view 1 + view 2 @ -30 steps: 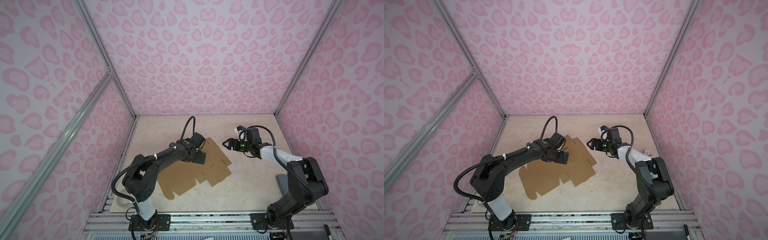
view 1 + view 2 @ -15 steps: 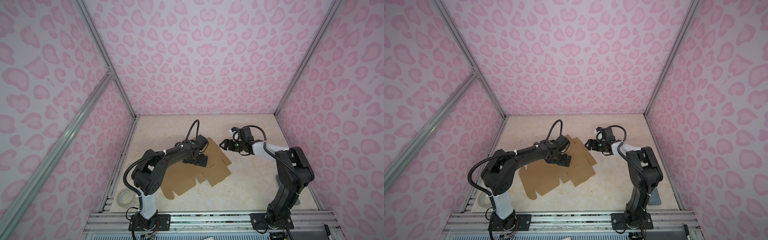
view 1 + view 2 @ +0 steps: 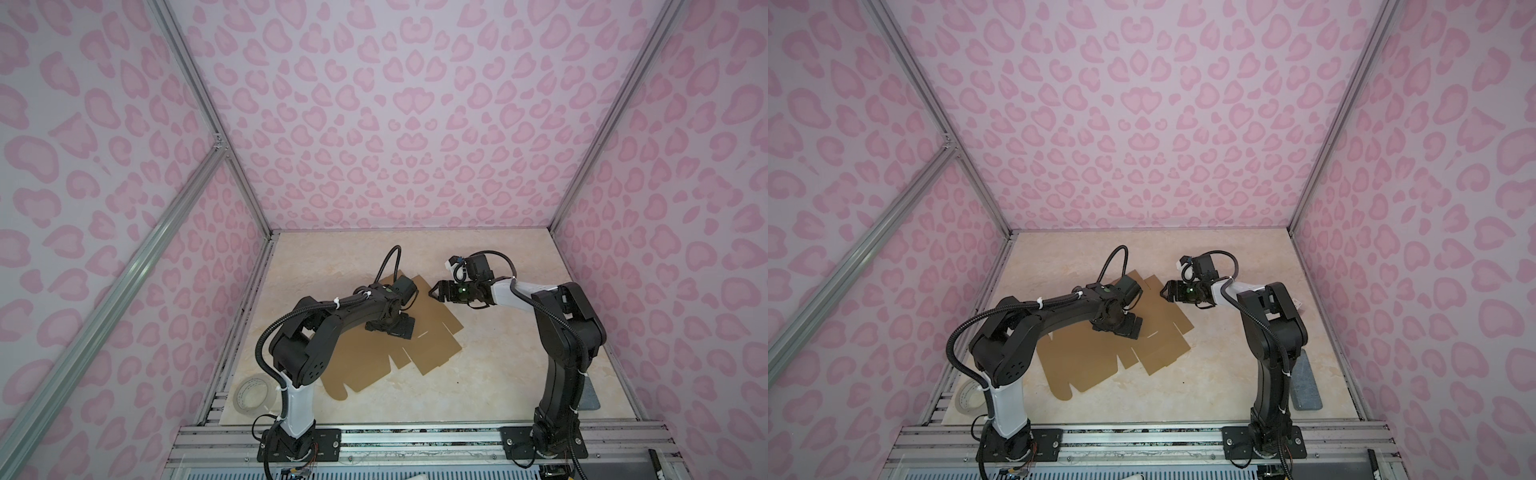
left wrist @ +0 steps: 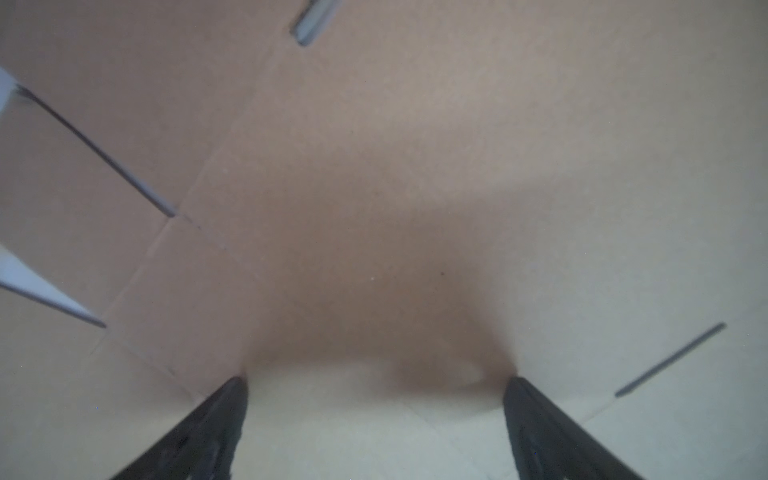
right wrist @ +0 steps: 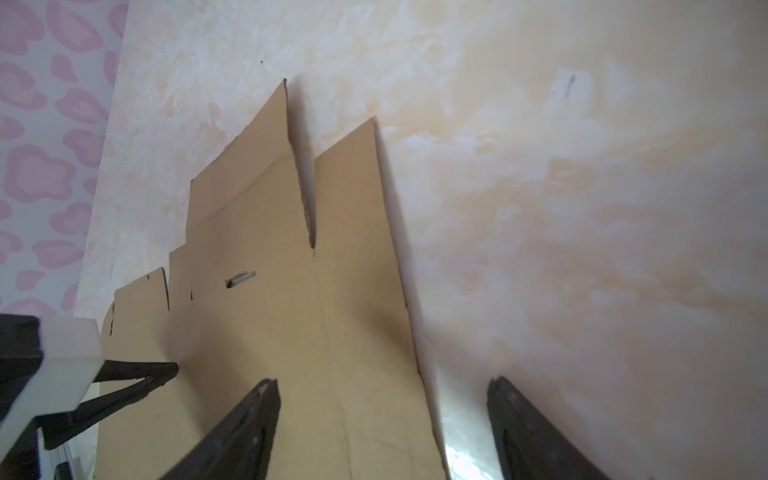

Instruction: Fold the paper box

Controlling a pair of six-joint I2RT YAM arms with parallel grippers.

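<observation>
Nearby: tape roll (image 3: 252,392), grey pad (image 3: 1306,384) flank flat paper box (image 3: 374,361).

Left arm (image 3: 332,316): black, with rounded joint housings; white lowest link (image 3: 297,409) above the base.
Right arm (image 3: 561,332): black shells, a white forearm link (image 3: 500,293), a small green light (image 3: 458,286) at the wrist.
Cables: black ribbed hose (image 3: 266,345) along the left arm, bound with white ties (image 3: 337,301); thin black leads (image 3: 390,257) loop over both wrists; white plug (image 3: 454,263) on the right wrist.
Base plates (image 3: 515,446): flat, black.
Left claw (image 4: 376,382): black fingers (image 4: 216,424) tapering to narrow tips.
Right claw (image 5: 382,381): the same black tapered fingers (image 5: 241,428).
</observation>
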